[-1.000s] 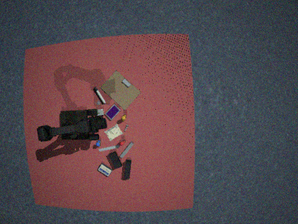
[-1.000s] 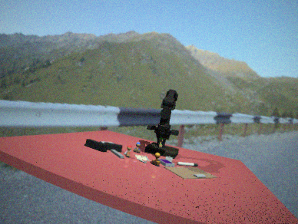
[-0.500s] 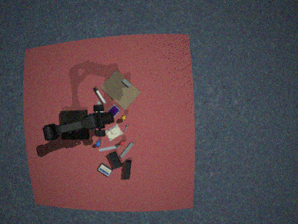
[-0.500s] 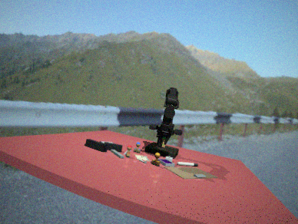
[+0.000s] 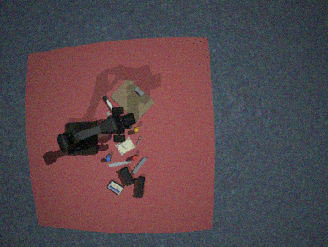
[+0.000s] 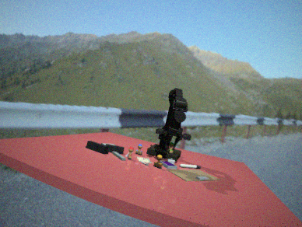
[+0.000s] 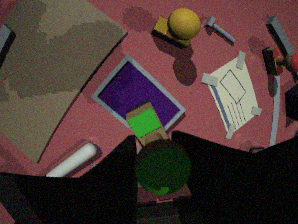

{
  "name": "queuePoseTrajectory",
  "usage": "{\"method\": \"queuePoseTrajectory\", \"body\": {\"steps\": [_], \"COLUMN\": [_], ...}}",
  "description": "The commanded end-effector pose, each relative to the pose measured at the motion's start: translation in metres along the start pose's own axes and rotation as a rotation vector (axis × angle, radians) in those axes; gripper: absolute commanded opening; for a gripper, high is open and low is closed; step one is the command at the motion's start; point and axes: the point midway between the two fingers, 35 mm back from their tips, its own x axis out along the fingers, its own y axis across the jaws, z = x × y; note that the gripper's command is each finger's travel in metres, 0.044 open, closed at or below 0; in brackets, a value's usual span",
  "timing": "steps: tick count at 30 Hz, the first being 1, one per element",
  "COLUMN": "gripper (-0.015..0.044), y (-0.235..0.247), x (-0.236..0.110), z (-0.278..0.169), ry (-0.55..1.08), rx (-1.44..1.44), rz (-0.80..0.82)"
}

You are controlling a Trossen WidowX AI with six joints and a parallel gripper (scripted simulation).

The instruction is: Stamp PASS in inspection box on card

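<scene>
The task looks to be at the inking step. In the wrist view the gripper (image 7: pixel 160 163) holds the green-knobbed PASS stamp (image 7: pixel 161 168), its bright green face (image 7: pixel 145 123) showing at the near edge of the purple ink pad (image 7: pixel 136 90), centre frame. Whether the face is pressing the pad or hanging just above it cannot be told from this angle. The card (image 7: pixel 233 92) lies to the right of the pad, and its inspection box (image 7: pixel 233 84) appears blank, so the print and the stamp's return to the bench are left. The jaws stand narrow, clamped on the stamp's knob and touching nothing else. A yellow-knobbed stamp (image 7: pixel 184 24) stands beyond the pad, upper centre.
</scene>
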Motion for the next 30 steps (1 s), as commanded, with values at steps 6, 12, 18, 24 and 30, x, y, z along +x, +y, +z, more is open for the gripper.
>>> {"method": "queuePoseTrajectory", "body": {"steps": [6, 12, 18, 24, 30], "gripper": [0.0, 0.0, 0.0, 0.0, 0.0], "y": [0.004, 0.004, 0.004, 0.004, 0.004], "x": [0.002, 0.006, 0.01, 0.014, 0.018], "z": [0.005, 0.006, 0.006, 0.006, 0.006], "ry": [-0.005, -0.005, -0.005, -0.005, -0.005], "rx": [0.005, 0.004, 0.004, 0.004, 0.003], "rz": [-0.002, -0.002, -0.002, -0.002, -0.001]}}
